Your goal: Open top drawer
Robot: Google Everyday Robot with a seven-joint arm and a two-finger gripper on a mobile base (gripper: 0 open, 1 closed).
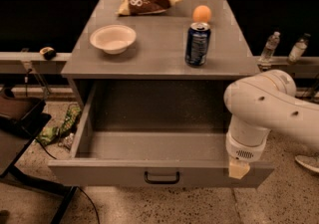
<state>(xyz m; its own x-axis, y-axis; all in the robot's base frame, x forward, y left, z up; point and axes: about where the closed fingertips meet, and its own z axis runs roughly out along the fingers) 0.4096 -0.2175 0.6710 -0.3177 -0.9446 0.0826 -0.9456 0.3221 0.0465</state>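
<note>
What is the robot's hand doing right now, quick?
Gripper: down at the right end of the open top drawer's front; holding it, but how far open or closed cannot be told.

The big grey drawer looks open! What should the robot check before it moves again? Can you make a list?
1. Wide grey top drawer pulled far out, speckled inside showing: ok.
2. Gripper at the right end of the drawer's front panel; it holds the panel.
3. Small black bar handle free, left of the gripper: ok.
4. Blue soda can upright on the grey tabletop: ok.
5. White round bowl upright on the tabletop: ok.
</note>
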